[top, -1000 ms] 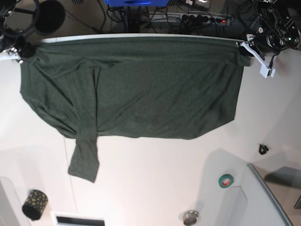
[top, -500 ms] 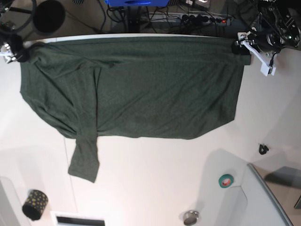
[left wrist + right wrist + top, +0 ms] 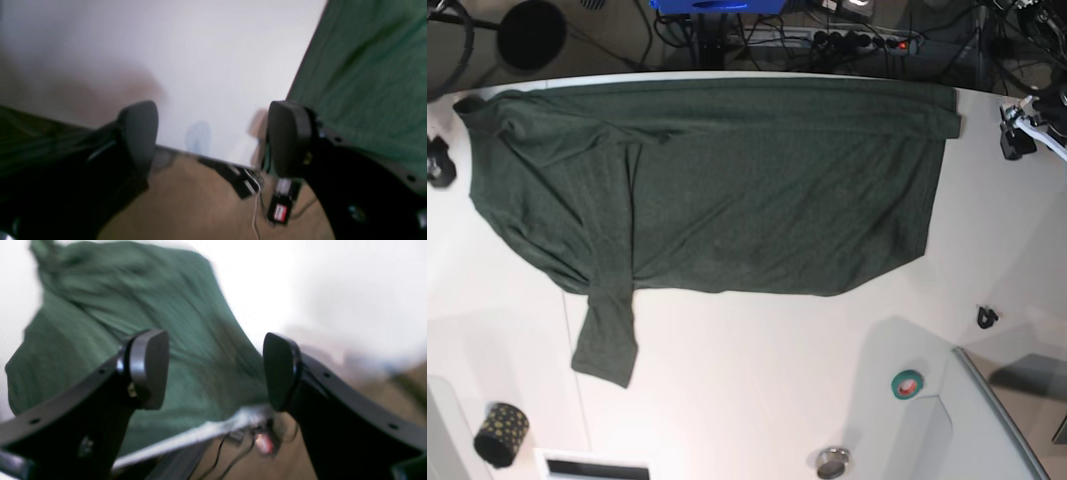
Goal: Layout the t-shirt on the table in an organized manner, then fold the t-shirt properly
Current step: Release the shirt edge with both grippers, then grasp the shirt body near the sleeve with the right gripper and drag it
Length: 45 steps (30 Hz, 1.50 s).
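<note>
The dark green t-shirt [image 3: 727, 190] lies spread across the far half of the white table [image 3: 757, 380], with one sleeve [image 3: 607, 340] hanging toward the near side. My left gripper [image 3: 1015, 142] stands open off the shirt's right far corner. In the left wrist view its fingers [image 3: 138, 133] are wide apart with nothing between them, and the shirt's edge [image 3: 367, 83] lies to the side. My right gripper [image 3: 437, 163] is open at the left edge. In the right wrist view it [image 3: 215, 370] hovers empty over the bunched shirt corner [image 3: 200, 340].
A teal tape roll [image 3: 907, 383], a small metal disc [image 3: 832, 462] and a black clip [image 3: 987, 317] lie near right. A grey raised tray [image 3: 1007, 420] fills the near right corner. A dotted black cup [image 3: 501, 433] stands near left. Cables and a power strip [image 3: 867, 40] lie beyond the far edge.
Both grippers opened, let go of the shirt's far corners and drew outward, away from the shirt. The shirt's far edge now rests on the table.
</note>
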Motion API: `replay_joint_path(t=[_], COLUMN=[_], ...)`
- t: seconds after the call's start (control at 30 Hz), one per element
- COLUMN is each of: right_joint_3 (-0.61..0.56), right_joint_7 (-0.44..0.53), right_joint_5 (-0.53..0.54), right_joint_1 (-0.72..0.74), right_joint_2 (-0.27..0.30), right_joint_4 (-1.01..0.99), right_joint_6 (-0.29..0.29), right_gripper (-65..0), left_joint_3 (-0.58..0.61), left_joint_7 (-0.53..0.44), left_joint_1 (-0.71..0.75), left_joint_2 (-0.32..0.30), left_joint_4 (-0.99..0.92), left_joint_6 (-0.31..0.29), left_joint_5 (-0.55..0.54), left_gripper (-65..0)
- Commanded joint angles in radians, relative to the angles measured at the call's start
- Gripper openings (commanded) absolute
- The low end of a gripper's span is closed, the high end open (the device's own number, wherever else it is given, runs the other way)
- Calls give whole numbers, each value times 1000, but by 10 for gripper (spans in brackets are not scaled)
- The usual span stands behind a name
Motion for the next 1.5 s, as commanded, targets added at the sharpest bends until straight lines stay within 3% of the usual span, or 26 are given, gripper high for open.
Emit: replay_joint_path(t=[0.0, 0.07, 0.13, 0.2, 0.27, 0.3, 0.4, 0.5, 0.67, 0.87, 1.2, 1.27, 1.47], right_joint_3=[-49, -171, -282, -385, -494, -538, -668, -793, -980, -991, -991, -991, -992], right_joint_7=[38, 82, 110, 125, 130, 130, 140, 219, 312, 395, 420, 426, 423], right_joint_5=[17, 17, 17, 17, 17, 17, 15, 4, -148, -341, -376, -376, -376], right_joint_1=[26, 72, 132, 203, 278, 316, 425, 522, 665, 714, 770, 770, 769], right_joint_2=[46, 92, 121, 142, 155, 155, 152, 150, 96, 1, -26, -26, -26], right_joint_4=[8, -24, -75, -130, -185, -203, -259, -351, -575, -702, -800, -800, -799], right_joint_6=[13, 16, 16, 16, 16, 16, 13, 10, 10, 10, 10, 10, 10], right_gripper=[-231, -231, -233, -233, -234, -234, -236, -237, -236, -231, -240, -293, -594], left_joint_3=[28, 101, 170, 222, 260, 271, 285, 279, 275, 205, 171, 171, 174], left_joint_7=[-14, -14, -17, -14, -18, -18, -20, -20, -21, -21, -21, -21, -21], left_joint_1=[-19, -37, -43, -57, -60, -62, -73, -71, -40, -39, -37, -37, -37], left_joint_2=[-15, -16, -16, -10, 5, 11, 18, 15, 11, 11, 10, 11, 13], left_joint_4=[12, 2, -2, -3, -26, -44, -103, -144, -141, -149, -152, -152, -152], left_joint_6=[-7, -5, 0, 0, 0, 1, 1, 1, 1, 1, 1, 1, 1], left_joint_5=[-13, -9, -9, -9, -9, -9, -9, -9, -9, -9, -9, -9, -9], left_gripper=[-156, -173, -260, -418, -637, -650, -650, -650, -650, -650, -650, -650, -650])
